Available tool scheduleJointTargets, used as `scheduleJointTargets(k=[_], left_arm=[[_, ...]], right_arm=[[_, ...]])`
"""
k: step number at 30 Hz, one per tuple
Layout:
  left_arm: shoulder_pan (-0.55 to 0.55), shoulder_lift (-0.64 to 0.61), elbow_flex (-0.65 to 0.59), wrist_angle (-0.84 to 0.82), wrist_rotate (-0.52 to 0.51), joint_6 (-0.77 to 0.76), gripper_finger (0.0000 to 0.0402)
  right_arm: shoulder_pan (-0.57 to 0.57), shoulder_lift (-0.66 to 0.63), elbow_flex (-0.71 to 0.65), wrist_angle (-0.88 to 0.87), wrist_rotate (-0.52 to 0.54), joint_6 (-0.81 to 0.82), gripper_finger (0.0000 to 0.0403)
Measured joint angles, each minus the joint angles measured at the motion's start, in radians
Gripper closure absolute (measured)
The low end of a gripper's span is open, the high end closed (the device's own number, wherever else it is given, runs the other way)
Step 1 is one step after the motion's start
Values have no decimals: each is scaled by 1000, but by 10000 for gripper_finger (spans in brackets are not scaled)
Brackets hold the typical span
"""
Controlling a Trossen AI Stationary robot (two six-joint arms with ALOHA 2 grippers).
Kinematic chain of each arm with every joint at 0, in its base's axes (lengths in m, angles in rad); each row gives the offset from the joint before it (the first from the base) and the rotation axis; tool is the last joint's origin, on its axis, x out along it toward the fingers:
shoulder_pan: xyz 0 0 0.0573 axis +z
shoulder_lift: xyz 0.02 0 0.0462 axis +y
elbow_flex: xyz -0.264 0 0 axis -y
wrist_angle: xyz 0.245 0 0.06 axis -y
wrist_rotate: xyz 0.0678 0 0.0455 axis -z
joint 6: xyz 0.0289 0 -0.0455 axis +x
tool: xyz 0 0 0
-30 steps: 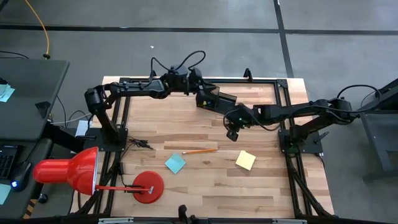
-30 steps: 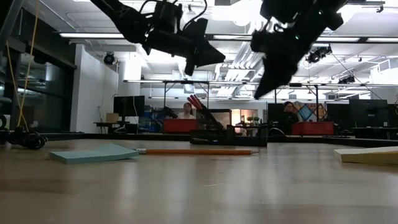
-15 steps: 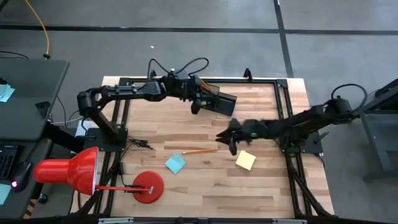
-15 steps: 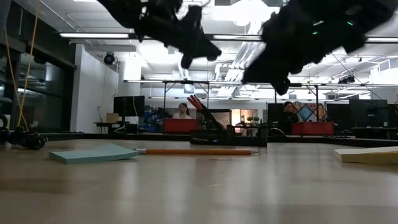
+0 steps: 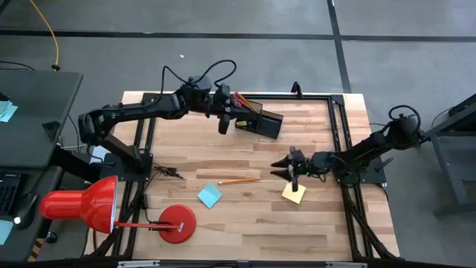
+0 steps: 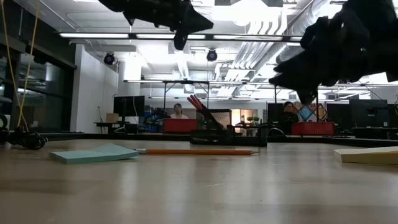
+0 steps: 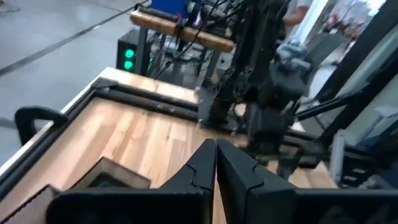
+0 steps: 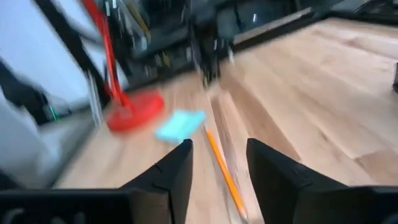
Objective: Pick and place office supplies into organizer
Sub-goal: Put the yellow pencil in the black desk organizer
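Left gripper (image 5: pixel 223 125) closed tight on nothing, hanging just beside the near-left end of the black organizer (image 5: pixel 258 119), where red pens or pencils (image 5: pixel 236 98) stick up from the taller compartment. Further left and nearer the front edge of the worktop (image 5: pixel 245 227): red desk lamp (image 5: pixel 100 206), not part of the job. Below and forward of the left gripper: blue sticky-note pad (image 5: pixel 210 196), then an orange pencil (image 5: pixel 239 181) lying flat on the wood. Right gripper (image 5: pixel 291 168) parted with a clear gap, empty, low over the boards; pencil just off its fingertips toward the left, yellow sticky-note pad (image 5: pixel 294 192) directly beside it on the front side. In the right wrist view, pencil (image 8: pixel 225 173) running between the two fingers (image 8: pixel 176 169). Step in hand, by the look of it: reaching for the pencil. Next move likely calls for settling lower, straddling the shaft squarely, then closing.
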State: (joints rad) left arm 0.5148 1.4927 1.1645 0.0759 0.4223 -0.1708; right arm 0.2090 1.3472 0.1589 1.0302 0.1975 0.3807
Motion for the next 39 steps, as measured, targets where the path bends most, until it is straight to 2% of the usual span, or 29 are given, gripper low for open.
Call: scheduleJointTargets(k=[3,5,10,13,20,25,28,39], left_arm=[[-5,-14,2,14,23,-1,400],[-11,-17,1,3,25,-4,401],[-21,-20,1,3,14,-26,399],[-32,-21,1,3,9,-42,401],[-51,-20,1,12,7,-47,399],[-58,-20,1,29,26,-62,400],[-59,-21,1,35,38,-62,399],[-66,-20,1,35,63,-62,400]], right_arm=[[-3,10,49,-191,-12,-15,241],[-7,39,60,-216,-44,-67,228],[-7,172,67,-12,-35,-144,212],[-8,292,105,25,-30,-154,210],[-12,571,257,222,-112,-231,210],[-36,707,348,233,-180,-265,212],[-54,737,351,283,-191,-279,219],[-81,740,289,267,-239,-293,241]])
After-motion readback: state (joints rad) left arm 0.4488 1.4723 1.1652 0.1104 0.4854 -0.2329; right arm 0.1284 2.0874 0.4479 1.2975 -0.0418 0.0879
